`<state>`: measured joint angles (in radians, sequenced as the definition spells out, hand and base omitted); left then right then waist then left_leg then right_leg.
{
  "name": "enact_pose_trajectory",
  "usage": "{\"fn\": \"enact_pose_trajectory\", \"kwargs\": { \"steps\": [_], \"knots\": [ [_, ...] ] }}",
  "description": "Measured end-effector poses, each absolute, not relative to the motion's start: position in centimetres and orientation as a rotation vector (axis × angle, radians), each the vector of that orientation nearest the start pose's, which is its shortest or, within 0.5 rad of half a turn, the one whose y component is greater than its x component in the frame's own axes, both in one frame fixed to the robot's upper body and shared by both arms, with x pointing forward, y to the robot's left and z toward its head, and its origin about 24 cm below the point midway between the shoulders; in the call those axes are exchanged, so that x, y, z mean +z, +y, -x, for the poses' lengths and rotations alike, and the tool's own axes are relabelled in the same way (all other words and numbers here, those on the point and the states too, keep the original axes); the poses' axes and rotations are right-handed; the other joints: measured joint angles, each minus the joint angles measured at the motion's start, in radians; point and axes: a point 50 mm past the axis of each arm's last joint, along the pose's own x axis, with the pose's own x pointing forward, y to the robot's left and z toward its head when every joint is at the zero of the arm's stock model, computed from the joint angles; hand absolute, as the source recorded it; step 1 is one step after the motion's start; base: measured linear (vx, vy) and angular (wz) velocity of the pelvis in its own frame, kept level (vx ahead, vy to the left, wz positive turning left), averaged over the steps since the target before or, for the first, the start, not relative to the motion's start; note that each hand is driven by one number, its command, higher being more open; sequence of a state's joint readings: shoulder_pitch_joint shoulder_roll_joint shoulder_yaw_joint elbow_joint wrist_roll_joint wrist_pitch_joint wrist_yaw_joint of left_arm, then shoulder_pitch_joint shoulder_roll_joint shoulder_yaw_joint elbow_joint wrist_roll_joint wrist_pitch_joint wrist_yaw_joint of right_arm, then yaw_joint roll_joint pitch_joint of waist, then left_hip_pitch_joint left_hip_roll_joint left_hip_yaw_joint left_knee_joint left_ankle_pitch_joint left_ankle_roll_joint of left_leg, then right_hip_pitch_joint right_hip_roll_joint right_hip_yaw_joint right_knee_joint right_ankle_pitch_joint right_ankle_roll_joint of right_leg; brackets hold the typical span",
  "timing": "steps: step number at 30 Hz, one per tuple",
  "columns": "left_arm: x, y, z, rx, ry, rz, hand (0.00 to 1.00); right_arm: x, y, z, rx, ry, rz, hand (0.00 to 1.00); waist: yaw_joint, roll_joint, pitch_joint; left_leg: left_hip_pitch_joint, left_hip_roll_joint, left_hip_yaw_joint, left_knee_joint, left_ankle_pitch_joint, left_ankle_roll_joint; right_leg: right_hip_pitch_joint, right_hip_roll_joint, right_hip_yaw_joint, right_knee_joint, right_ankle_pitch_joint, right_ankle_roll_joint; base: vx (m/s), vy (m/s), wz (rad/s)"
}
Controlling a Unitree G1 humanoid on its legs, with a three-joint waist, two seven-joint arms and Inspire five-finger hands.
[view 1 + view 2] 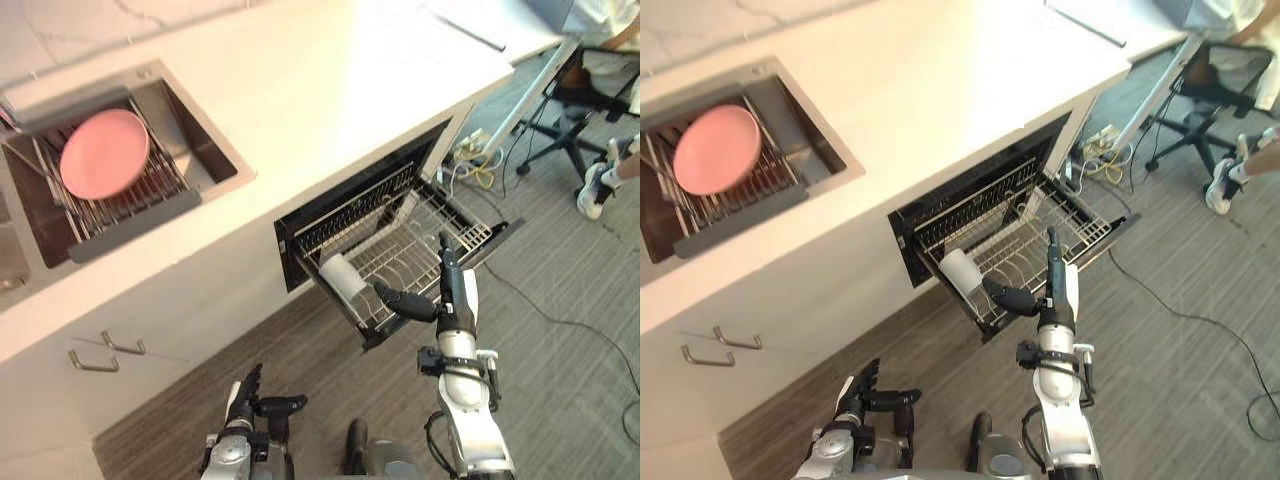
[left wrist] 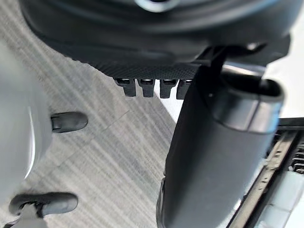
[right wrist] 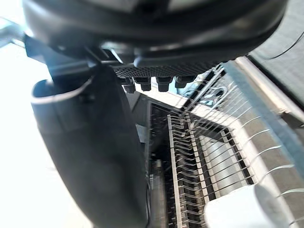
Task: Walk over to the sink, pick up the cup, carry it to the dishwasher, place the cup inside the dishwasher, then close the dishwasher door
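Right hand (image 1: 452, 285) outstretched | cup (image 1: 343, 277) in dishwasher rack (image 1: 440, 235), just beside it

The cup (image 1: 343, 277) is a plain white cylinder lying on its side in the dishwasher's (image 1: 330, 205) wire rack (image 1: 432, 222), at the rack's 8 o'clock corner. Its long axis runs from about 10 o'clock to 4 o'clock, and which end is the mouth cannot be told. It rests against the rack's wires.

The dishwasher is dark inside and built in under the white table (image 1: 330, 90). It stands open, with the rack drawn out toward 5 o'clock over the floor.

The sink (image 1: 215, 150) is a steel basin sunk into the table, well apart from the dishwasher at its 10 o'clock.
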<state>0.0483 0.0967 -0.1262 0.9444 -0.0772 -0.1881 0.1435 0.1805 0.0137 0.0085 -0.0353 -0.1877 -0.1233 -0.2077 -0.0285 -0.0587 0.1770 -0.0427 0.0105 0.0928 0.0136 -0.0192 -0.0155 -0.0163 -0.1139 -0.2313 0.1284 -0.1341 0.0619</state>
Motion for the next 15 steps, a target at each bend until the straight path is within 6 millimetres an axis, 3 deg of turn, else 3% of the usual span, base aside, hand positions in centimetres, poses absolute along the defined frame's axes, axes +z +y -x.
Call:
{"fn": "enact_pose_trajectory", "kwargs": {
  "steps": [6, 15],
  "knots": [
    [-14.1, 17.6, -13.6, 0.097, 0.833, -0.146, 1.0, 0.8, -16.4, -19.9, -0.23, 0.075, 0.138, 1.0, -0.003, 0.017, -0.022, 0.035, 0.0, -0.001, -0.017, 0.006, -0.01, 0.039, 0.003, 0.001, -0.026, 0.014, 0.003, -0.01, 0.002, 0.0],
    [-14.4, 17.7, -13.2, 0.098, 0.854, -0.152, 1.0, 0.9, -16.1, -19.9, -0.219, 0.059, 0.118, 1.0, -0.014, 0.021, -0.029, 0.055, 0.003, -0.003, -0.032, 0.028, -0.011, 0.061, 0.011, 0.004, -0.047, 0.038, -0.001, -0.06, 0.003, -0.01]
  ]
}}
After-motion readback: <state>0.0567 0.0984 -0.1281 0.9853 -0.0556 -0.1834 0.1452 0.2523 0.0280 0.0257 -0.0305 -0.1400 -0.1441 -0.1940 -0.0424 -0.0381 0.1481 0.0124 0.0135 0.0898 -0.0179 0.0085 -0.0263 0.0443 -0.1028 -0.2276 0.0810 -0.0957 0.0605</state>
